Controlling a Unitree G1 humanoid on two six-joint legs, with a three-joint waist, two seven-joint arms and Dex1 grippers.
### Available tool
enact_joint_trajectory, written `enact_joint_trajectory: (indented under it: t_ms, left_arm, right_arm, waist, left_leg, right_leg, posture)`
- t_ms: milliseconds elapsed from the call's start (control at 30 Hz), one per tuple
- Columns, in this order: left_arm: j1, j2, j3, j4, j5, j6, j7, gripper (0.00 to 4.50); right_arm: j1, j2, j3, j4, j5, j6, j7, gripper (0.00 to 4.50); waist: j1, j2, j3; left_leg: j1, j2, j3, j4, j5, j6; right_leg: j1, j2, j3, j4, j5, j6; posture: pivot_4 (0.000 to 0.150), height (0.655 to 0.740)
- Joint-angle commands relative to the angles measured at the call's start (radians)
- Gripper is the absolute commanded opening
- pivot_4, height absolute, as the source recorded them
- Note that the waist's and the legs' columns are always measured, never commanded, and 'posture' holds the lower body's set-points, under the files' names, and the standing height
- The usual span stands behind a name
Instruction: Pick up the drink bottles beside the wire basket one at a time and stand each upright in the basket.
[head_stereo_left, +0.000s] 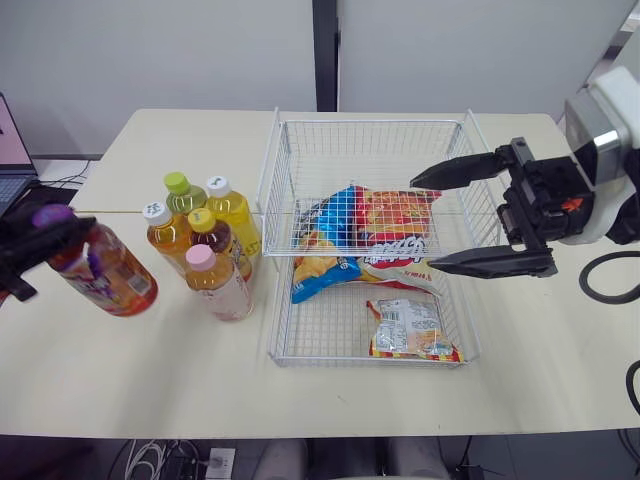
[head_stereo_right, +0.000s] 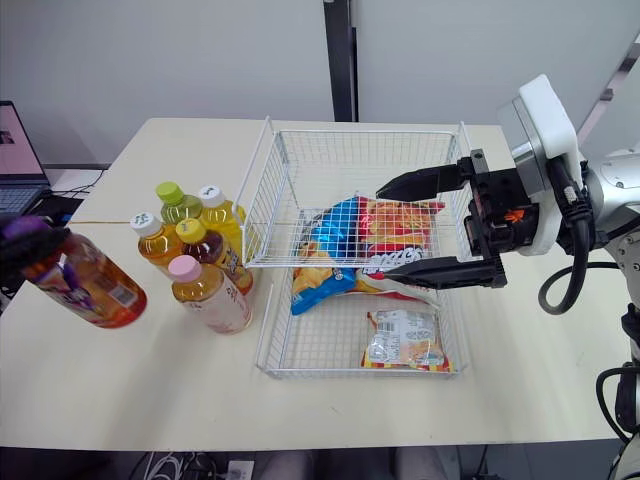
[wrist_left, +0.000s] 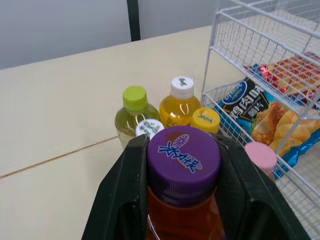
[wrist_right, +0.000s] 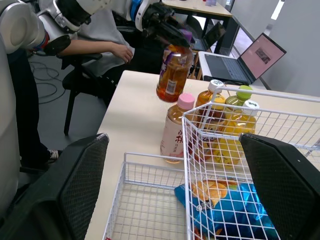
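Observation:
My left gripper (head_stereo_left: 42, 236) is shut on the purple cap of a red-brown tea bottle (head_stereo_left: 108, 275) and holds it tilted over the table's left end. In the left wrist view both fingers (wrist_left: 125, 185) clamp the cap. Several bottles stand upright left of the wire basket (head_stereo_left: 370, 122): a green-capped one (head_stereo_left: 179, 192), two white-capped ones (head_stereo_left: 226, 205), a yellow-capped one (head_stereo_left: 204, 228) and a pink-capped one (head_stereo_left: 214, 280). My right gripper (head_stereo_left: 424, 222) hangs open over the basket's right half, holding nothing.
Snack bags lie in the basket: a red one (head_stereo_left: 395, 212), a blue chip bag (head_stereo_left: 318, 262) and a small packet (head_stereo_left: 408, 330). A laptop (head_stereo_right: 14, 140) sits past the table's left end. A seated person's hand (wrist_right: 121, 50) is visible beyond it.

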Motion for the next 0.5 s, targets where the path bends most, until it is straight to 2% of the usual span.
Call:
enact_joint_trajectory:
  t_ms: [33, 200, 367, 500]
  left_arm:
    - [-0.094, 0.087, 0.042, 0.066, -0.013, 0.004, -0.033, 1.36]
    - [-0.25, 0.189, -0.069, 0.185, -0.018, 0.007, -0.08, 1.36]
    - [-0.416, 0.251, -0.246, 0.266, -0.028, -0.024, -0.127, 1.36]
    - [-0.684, 0.273, -0.475, 0.347, -0.067, -0.056, -0.147, 1.36]
  right_arm:
    - [-0.04, -0.02, -0.024, 0.023, -0.02, -0.014, 0.003, 4.5]
    - [-0.051, -0.071, -0.06, 0.073, -0.055, -0.022, 0.013, 4.5]
    - [-0.017, -0.093, -0.102, 0.049, -0.039, -0.005, -0.007, 4.5]
    - [0.038, -0.111, -0.157, 0.005, -0.013, 0.023, -0.041, 4.5]
  waist:
    - [-0.001, 0.0, 0.0]
    - [-0.001, 0.001, 0.001]
    - [-0.002, 0.001, 0.002]
    - [-0.001, -0.001, 0.004]
  left_leg:
    - [0.0, 0.0, 0.001, 0.0, 0.0, 0.0]
    - [0.0, 0.0, 0.001, -0.001, 0.0, 0.0]
    - [0.0, 0.0, 0.001, -0.002, 0.0, 0.0]
    - [-0.001, 0.0, 0.001, -0.001, 0.0, 0.0]
  right_leg:
    - [0.0, 0.0, -0.001, 0.0, 0.0, 0.0]
    - [0.0, 0.0, -0.001, 0.0, 0.0, 0.0]
    - [-0.001, 0.0, -0.001, 0.0, 0.0, 0.0]
    - [-0.001, 0.0, -0.001, 0.001, 0.0, 0.0]
  posture:
    - [0.15, 0.74]
    - [0.15, 0.74]
    - [0.15, 0.74]
    - [0.15, 0.74]
